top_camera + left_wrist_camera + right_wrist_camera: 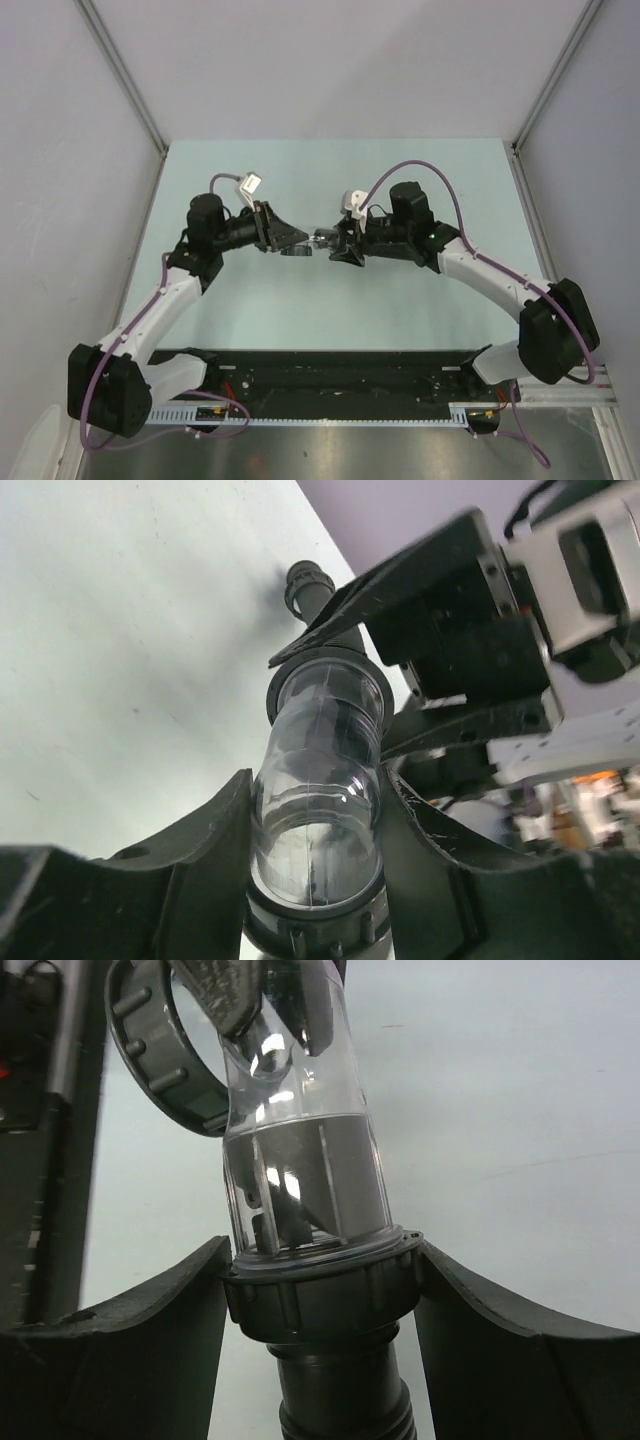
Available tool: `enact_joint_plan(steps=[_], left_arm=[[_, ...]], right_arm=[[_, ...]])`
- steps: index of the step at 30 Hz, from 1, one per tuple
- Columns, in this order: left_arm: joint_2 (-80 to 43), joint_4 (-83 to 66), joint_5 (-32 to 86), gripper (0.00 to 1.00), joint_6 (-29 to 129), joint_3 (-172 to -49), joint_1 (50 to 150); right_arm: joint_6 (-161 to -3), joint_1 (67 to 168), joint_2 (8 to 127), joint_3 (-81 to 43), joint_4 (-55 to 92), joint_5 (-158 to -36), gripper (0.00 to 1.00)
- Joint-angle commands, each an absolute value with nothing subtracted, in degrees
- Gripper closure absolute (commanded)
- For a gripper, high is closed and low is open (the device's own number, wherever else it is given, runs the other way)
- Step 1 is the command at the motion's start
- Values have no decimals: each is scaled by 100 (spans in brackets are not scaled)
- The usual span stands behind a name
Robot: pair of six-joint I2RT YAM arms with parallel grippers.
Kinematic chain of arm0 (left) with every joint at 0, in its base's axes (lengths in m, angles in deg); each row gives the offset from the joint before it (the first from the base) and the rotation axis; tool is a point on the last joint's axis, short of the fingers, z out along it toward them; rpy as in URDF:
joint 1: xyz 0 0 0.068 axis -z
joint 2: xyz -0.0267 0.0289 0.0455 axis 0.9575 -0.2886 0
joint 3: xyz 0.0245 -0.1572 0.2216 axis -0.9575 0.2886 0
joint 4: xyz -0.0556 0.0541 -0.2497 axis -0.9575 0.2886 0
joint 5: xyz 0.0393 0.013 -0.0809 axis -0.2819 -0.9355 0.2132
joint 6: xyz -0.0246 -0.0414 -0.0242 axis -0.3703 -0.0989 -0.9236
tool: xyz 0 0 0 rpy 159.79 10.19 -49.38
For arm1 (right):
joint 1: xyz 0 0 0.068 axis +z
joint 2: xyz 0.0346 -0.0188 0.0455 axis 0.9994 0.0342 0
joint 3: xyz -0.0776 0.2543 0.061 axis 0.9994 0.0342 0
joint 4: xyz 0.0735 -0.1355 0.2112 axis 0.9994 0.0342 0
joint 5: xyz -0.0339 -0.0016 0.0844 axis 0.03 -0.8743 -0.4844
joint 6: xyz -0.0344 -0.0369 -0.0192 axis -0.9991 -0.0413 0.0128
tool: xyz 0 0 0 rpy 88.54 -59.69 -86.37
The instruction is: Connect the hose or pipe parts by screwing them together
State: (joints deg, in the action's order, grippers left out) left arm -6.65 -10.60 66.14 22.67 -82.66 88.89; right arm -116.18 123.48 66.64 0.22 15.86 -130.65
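Note:
A clear curved pipe part (320, 770) hangs above the table between both arms. My left gripper (315, 780) is shut on its clear body, just above a dark ribbed ring (315, 925) at the near end. At the far end a dark ribbed collar (320, 1295) joins the clear pipe (300, 1170) to a black ribbed hose (340, 1390). My right gripper (322, 1250) is shut on that collar, both fingers touching it. In the top view the left gripper (292, 240) and right gripper (335, 243) face each other with the pipe (318, 238) between them.
The pale green table (300, 180) lies below, boxed in by grey walls at the left, right and back. A black rail (340, 375) carrying the arm bases runs along the near edge. Purple cables (420, 168) loop over the arms.

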Motion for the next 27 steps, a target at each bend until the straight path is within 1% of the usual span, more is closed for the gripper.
enact_joint_plan(steps=[1, 2, 4, 6, 8, 11, 12, 13, 14, 15, 16, 17, 18, 20, 21, 22, 25, 27], left_arm=[[-224, -1663, 6394, 100, 4228, -8220, 9203], [-171, -1680, 6359, 100, 4421, -8194, 9230], [-57, -1812, 6420, 100, 4885, -8123, 9317], [84, -1856, 6394, 99, 5396, -7957, 9492], [321, -1874, 6219, 100, 5959, -7790, 9590], [418, -1892, 6087, 100, 6093, -7701, 9608], [418, -1892, 6078, 100, 6084, -7692, 9617], [418, -1900, 6069, 100, 6023, -7684, 9608], [392, -1892, 5956, 100, 5961, -7657, 9608], [392, -1892, 5850, 100, 5856, -7648, 9608], [366, -1892, 5745, 100, 5620, -7622, 9599], [348, -1883, 5465, 100, 5470, -7622, 9590], [339, -1839, 5427, 100, 5312, -7613, 9521], [330, -1813, 5514, 100, 4864, -7596, 9433], [339, -1812, 5567, 99, 4732, -7578, 9354], [357, -1812, 5602, 100, 4522, -7561, 9318], [418, -1795, 5673, 100, 4100, -7569, 9186], [427, -1734, 5638, 100, 3792, -7613, 9081]], right_arm=[[-10881, 12240, 6890, -332, 2163, -14909, 81], [-10828, 12197, 6968, -341, 2146, -15058, 83], [-10522, 12109, 7074, -358, 2076, -15339, 83], [-10127, 11933, 7301, -358, 1857, -15936, 83], [-9321, 11767, 7460, -358, 1218, -16270, 83], [-8903, 11661, 7654, -358, 1004, -16282, 80], [-8903, 11625, 7655, -358, 1038, -16177, 76], [-8911, 11625, 7602, -358, 1082, -16028, 68], [-8929, 11616, 7558, -358, 1213, -15704, 51], [-9068, 11608, 7523, -358, 1310, -15588, 47], [-9174, 11608, 7384, -358, 1415, -15500, 30], [-9279, 11608, 7313, -358, 1643, -15247, 20], [-9472, 11608, 7207, -358, 1741, -15061, 15], [-9684, 11608, 6970, -350, 1996, -14490, 1], [-9807, 11616, 6908, -315, 2005, -14253, 0], [-9825, 11608, 6794, -297, 1953, -13772, 0], [-9860, 11608, 6601, -236, 1856, -13111, 0], [-9957, 11634, 6285, -113, 1540, -12855, 0]])
